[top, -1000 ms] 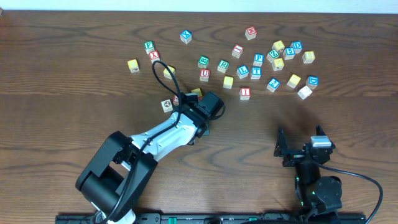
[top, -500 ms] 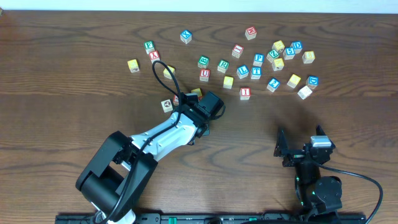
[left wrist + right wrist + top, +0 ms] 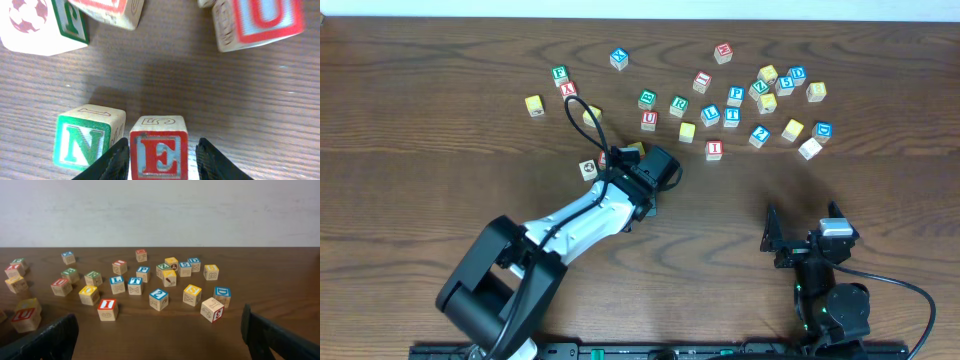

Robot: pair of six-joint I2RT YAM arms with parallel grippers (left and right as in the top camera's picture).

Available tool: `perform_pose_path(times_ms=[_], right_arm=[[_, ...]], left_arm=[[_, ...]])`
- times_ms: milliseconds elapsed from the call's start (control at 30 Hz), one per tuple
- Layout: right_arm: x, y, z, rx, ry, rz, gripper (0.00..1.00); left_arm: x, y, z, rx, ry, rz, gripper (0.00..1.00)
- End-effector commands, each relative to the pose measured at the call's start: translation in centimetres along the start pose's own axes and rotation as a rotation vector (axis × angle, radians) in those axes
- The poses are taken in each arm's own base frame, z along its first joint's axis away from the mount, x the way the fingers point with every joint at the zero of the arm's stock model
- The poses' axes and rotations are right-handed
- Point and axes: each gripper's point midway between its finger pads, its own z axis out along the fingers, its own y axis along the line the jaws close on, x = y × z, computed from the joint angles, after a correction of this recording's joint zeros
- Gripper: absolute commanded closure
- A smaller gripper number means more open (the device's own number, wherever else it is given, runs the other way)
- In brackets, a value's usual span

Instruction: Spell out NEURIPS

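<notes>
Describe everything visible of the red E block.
The red E block is a small pale wooden cube. Its camera-facing side shows a red E in a red frame; its top bears an engraved 5-like mark. It stands upright on the wooden table, beside the green N block, a narrow gap between. The left gripper straddles it, one dark jaw each side; contact cannot be told.

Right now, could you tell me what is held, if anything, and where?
Left gripper holds nothing, its open jaws either side of the red E cube; right gripper holds nothing.
</notes>
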Motion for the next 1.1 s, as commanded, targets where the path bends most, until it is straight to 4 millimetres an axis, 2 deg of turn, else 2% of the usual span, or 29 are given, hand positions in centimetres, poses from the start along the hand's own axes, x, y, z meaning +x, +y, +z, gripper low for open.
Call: perform_pose_path(times_ms=[0,333,600,767,833,933,1067], right_arm=[[0.1,-0.3,0.0,0.014,0.002,0.013,0.01],[0.1,-0.3,0.0,0.014,0.003,0.012,0.01],[0.1,-0.3,0.0,0.014,0.003,0.012,0.01],[0.1,-0.3,0.0,0.014,0.003,0.012,0.01],[0.1,-0.3,0.0,0.014,0.003,0.012,0.01],[0.1,-0.3,0.0,0.014,0.003,0.012,0.01],[0.1,-0.3,0.0,0.014,0.003,0.012,0.01]], left_arm=[[-1.4,-0.4,-2.1,0.04,-0.052,0.008,0.58],[-2.4,0.2,-5.1,0.062,-0.1,0.027,0.58],[-2.9,3.6,-5.9,-0.074,-0.135,0.023,0.59],[-2.7,5.6,-5.6,-0.122,-0.099,0.0,0.88],[-2.9,6.5,-5.5,-0.146,-0.089,-0.015,0.92],[-3.1,8.7,-5.4,-0.207,-0.079,-0.081,0.92],[-3.1,10.0,-5.2,-0.23,-0.061,-0.108,0.92]])
